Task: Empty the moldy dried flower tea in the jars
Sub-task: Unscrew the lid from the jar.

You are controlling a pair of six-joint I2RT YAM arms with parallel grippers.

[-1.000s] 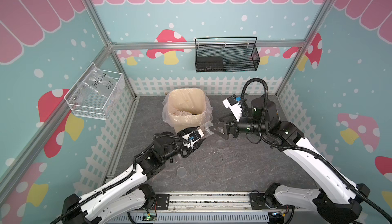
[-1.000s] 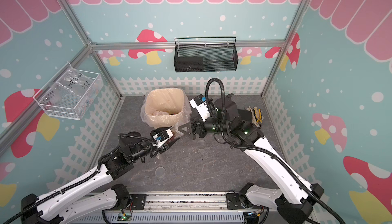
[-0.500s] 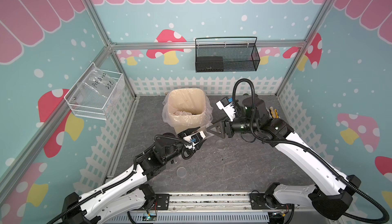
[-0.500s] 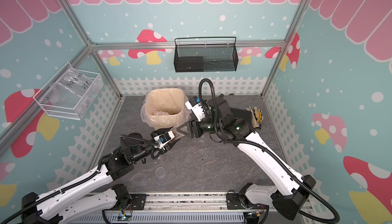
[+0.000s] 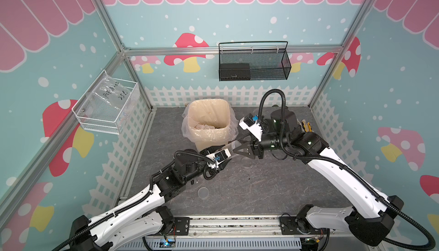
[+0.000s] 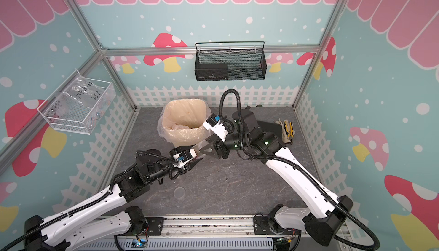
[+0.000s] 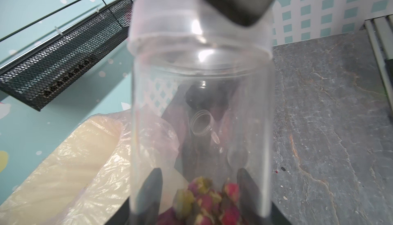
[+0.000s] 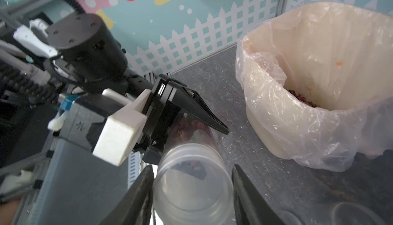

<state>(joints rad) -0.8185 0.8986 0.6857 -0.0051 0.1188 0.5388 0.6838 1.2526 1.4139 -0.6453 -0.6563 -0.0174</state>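
One jar (image 7: pixel 200 89) is held at both ends: the base is clamped in the left pincer (image 7: pixel 198 188), the capped end is closed upon by the right pincer (image 8: pixel 191 168). One clump of dried flower tea (image 7: pixel 206 196) is seen inside, between the left pincer's fingers. One lined bin (image 5: pixel 209 138) is noted just beyond.

The bin (image 5: pixel 206 136) stood at twelve o'clock on my table (image 5: pixel 261 190). Just before it, at its five o'clock, the jar (image 5: pixel 234 146) lay tilted in the air between my left gripper (image 5: pixel 228 157) at its eight and my right gripper (image 5: pixel 237 148) at its three, with the tea (image 7: pixel 204 200) inside the left-gripper end. A lid disc (image 5: pixel 203 192) lay on the table at six; gloves (image 5: pixel 305 125) lay at two.
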